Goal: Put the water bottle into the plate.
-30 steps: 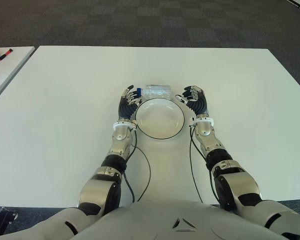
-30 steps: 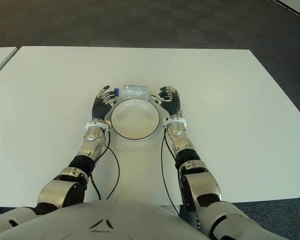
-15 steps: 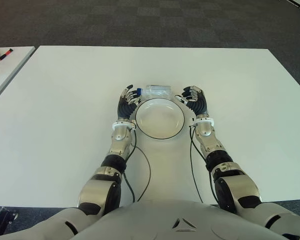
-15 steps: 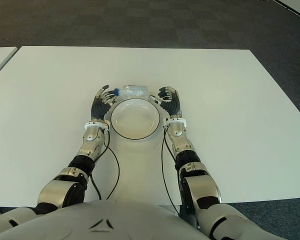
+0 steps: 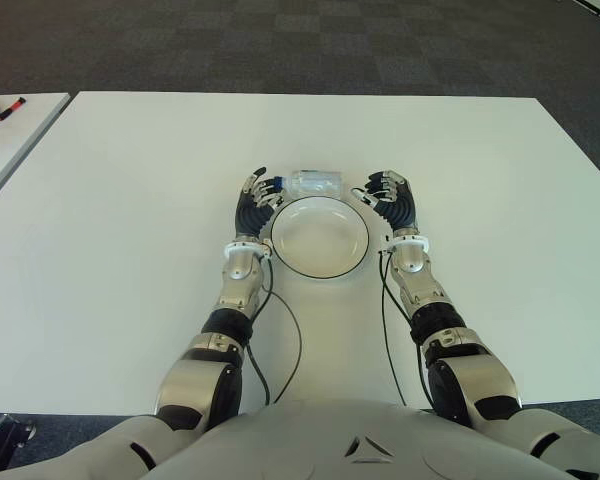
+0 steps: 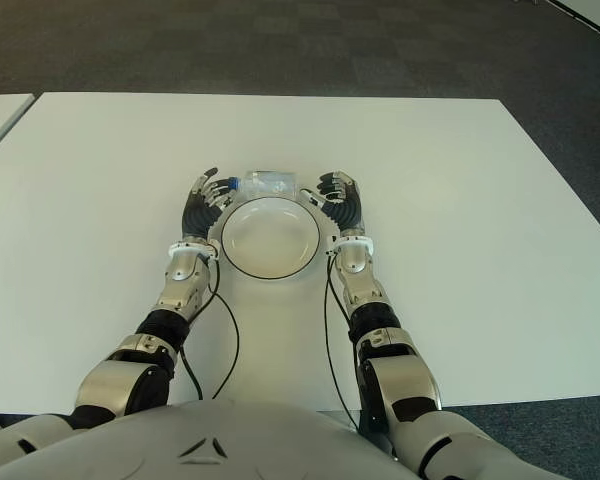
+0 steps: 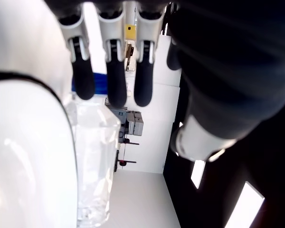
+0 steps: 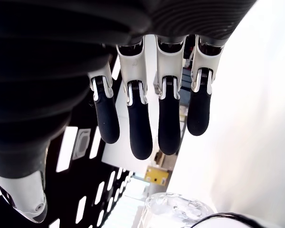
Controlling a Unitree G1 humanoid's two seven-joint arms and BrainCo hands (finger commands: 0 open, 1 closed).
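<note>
- Bottle (image 5: 316, 183) lies on its side on the white bench (image 5: 110, 230), just beyond the far rim of the plate (image 5: 320, 237). It is outside the plate, and I can't tell if it touches the rim.
- Bottle is clear; its blue cap (image 5: 278, 182) points left, toward my left hand.
- Plate is white with a dark rim and sits between my two hands.
- My left hand (image 5: 255, 203) is just left of the plate, at its far-left edge. Fingers (image 7: 116, 71) are extended and loosely spread, gripping nothing. In the left wrist view the tips hang right by the cap end of the bottle (image 7: 92, 161); contact can't be confirmed.
- My right hand (image 5: 390, 199) is just right of the plate, at its far-right edge. Fingers (image 8: 168, 118) are partly curled and relaxed, holding nothing. The right wrist view shows the bottle's base end (image 8: 178, 211) beyond the fingertips, apart from them.
- Both forearms run along the bench on either side of the plate, with black cables (image 5: 290, 340) trailing from the wrists toward my torso.
- A second white table (image 5: 10, 140) stands at far left, with small items (image 5: 0, 108) on it too small to identify.
- Dark carpet (image 5: 280, 40) lies beyond the bench.
</note>
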